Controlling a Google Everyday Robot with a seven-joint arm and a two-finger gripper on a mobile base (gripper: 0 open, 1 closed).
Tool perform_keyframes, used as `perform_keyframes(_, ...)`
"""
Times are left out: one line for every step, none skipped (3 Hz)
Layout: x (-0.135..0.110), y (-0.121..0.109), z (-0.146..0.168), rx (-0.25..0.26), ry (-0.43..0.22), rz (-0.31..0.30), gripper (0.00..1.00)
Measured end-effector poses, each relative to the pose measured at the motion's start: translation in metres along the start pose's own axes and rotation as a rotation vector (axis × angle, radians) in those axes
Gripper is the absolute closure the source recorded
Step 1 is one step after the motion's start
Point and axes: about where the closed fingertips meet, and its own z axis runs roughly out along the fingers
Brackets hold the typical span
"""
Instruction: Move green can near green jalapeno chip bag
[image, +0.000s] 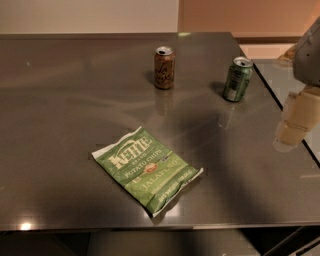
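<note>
My gripper hangs by the table's right edge, partly cut off; it is fully open. It touches nothing, so the green can stands unmoved near the far right corner, well apart from the green jalapeno chip bag lying flat near the near edge.

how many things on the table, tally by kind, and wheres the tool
Cans: 2, the green can and a brown can
Chip bags: 1, the green jalapeno chip bag
Total: 3 on the table
The tool hangs at the right edge of the view, right of the green can, touching none of them.
</note>
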Motion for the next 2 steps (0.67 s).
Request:
perform_keyframes(0.0, 0.0, 0.0, 0.0, 0.0, 0.0, 0.0)
perform_keyframes(-0.006, -0.021, 0.008, 0.0, -0.049, 0.02, 0.0)
